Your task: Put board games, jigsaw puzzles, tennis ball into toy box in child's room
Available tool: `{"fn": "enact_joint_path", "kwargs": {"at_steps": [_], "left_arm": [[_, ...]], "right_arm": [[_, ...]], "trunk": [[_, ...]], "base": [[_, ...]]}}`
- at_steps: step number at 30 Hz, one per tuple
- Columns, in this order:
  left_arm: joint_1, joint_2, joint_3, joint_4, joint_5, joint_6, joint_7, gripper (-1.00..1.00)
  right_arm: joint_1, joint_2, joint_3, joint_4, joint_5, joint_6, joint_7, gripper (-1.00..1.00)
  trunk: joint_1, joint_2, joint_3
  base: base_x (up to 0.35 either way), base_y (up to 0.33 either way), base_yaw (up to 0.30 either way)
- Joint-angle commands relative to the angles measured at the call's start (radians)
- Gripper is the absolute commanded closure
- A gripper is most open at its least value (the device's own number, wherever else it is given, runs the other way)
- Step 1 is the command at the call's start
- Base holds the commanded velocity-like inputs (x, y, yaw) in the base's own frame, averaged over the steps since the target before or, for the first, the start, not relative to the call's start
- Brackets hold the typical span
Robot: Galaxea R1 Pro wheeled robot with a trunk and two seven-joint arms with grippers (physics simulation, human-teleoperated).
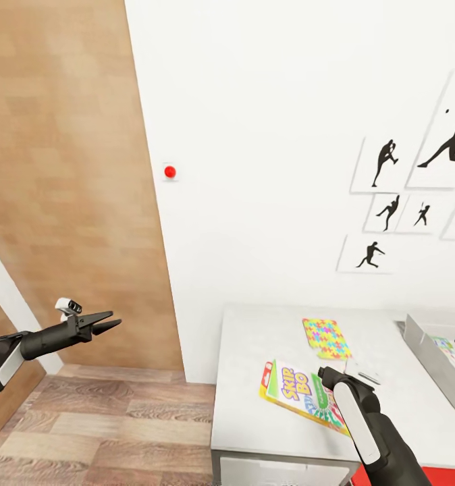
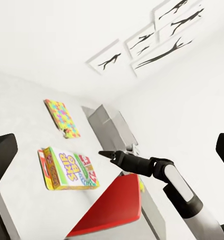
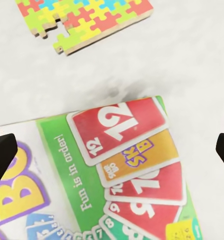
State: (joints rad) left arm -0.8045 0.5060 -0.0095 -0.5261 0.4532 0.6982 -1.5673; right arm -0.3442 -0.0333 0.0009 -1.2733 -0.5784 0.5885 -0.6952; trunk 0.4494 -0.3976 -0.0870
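Note:
A green board game box [image 1: 296,395] printed "Skip-Bo" lies on the white table [image 1: 254,351], with a yellow and red edge showing under it. Beyond it lies a bright jigsaw puzzle [image 1: 327,337]. The grey toy box [image 1: 430,358] stands at the table's right end with colourful items inside. My right gripper [image 3: 112,155] hangs open just above the game box [image 3: 126,165], the puzzle [image 3: 87,20] ahead of it. Out to the side over the floor, my left gripper [image 1: 108,322] is open and holds nothing. The tennis ball and the bed are out of view.
A wooden door panel [image 1: 65,169] fills the left, beside a white wall with a red button [image 1: 169,172] and black sports silhouettes [image 1: 389,202]. Plank floor [image 1: 119,418] lies left of the table. A red object [image 2: 112,210] sits by the table's near side.

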Motion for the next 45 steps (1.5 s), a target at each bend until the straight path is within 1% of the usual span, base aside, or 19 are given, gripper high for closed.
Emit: {"fn": "enact_joint_path", "kwargs": {"at_steps": [1, 30, 39, 45], "left_arm": [[-0.001, 0.000, -0.001, 0.000, 0.001, 0.011, -0.003, -1.00], [-0.001, 0.000, -0.001, 0.000, 0.001, 0.011, -0.003, -1.00], [-0.001, 0.000, -0.001, 0.000, 0.001, 0.011, -0.003, -1.00], [-0.001, 0.000, -0.001, 0.000, 0.001, 0.011, -0.003, -1.00]], "right_arm": [[-0.001, 0.000, 0.001, -0.001, -0.008, 0.003, -0.007, -1.00], [-0.001, 0.001, 0.001, -0.004, -0.009, 0.004, -0.006, -1.00], [-0.001, 0.001, 0.001, -0.004, -0.009, 0.005, 0.018, -1.00], [-0.001, 0.000, 0.001, -0.003, -0.013, 0.005, 0.049, -1.00]], "trunk": [[0.001, -0.002, -0.004], [0.001, -0.002, -0.052], [0.001, -0.002, -0.067], [0.001, -0.002, -0.076]], "base": [[0.000, 0.000, 0.000], [0.000, 0.000, 0.000], [0.000, 0.000, 0.000], [0.000, 0.000, 0.000]]}}
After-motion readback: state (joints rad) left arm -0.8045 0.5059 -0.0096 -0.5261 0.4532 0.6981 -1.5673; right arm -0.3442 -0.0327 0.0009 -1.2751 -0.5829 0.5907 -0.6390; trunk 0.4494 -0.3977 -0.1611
